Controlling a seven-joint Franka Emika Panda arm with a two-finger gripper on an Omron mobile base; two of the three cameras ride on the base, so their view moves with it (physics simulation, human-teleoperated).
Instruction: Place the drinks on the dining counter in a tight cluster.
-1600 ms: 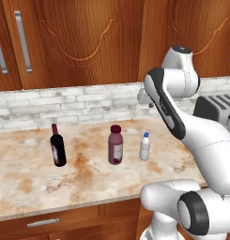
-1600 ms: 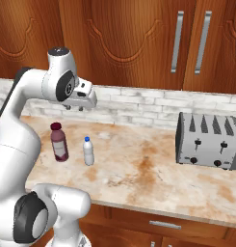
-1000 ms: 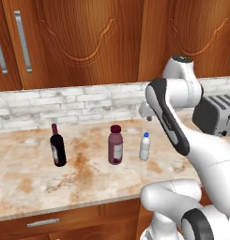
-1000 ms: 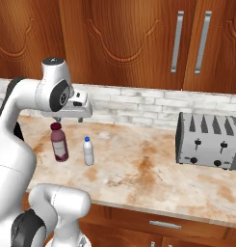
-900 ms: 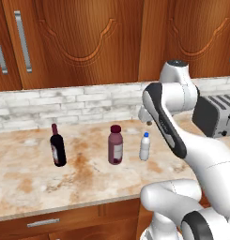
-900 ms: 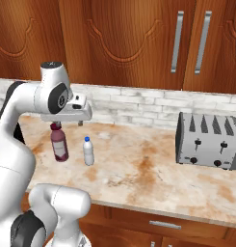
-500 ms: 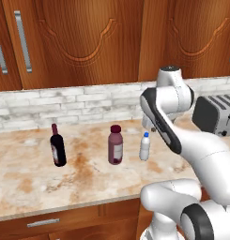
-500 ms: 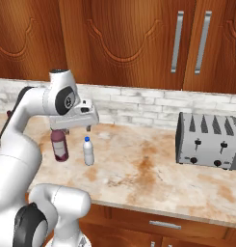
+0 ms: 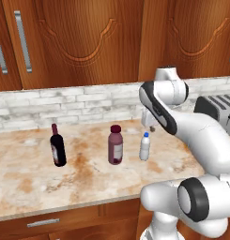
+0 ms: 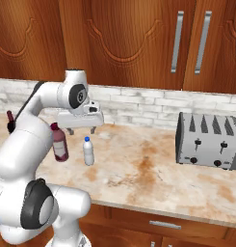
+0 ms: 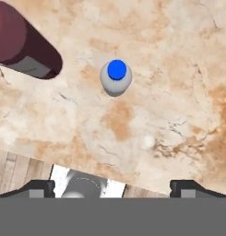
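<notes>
Three drinks stand upright on a marbled counter [image 9: 27,178] backed by a white brick wall: a dark wine bottle [image 9: 57,146] at the left, a maroon juice bottle [image 9: 115,145] in the middle, and a small clear water bottle [image 9: 144,146] at the right. My gripper [image 10: 81,129] hangs open just above and slightly behind the water bottle [image 10: 88,151], pointing down. The hand view looks straight down on the water bottle's blue cap [image 11: 116,77], with the juice bottle [image 11: 24,44] at upper left and the gripper [image 11: 113,186] holding nothing. The dining counter is out of view.
A silver toaster [image 10: 208,140] sits on the counter to the right of the bottles. Wooden wall cabinets [image 9: 88,42] hang above the brick backsplash [image 9: 65,105]. Bare marbled counter lies between the water bottle and the toaster.
The arm has swung down and in, bringing the open gripper from high over the counter to just above the water bottle. The bottles stand where they were.
</notes>
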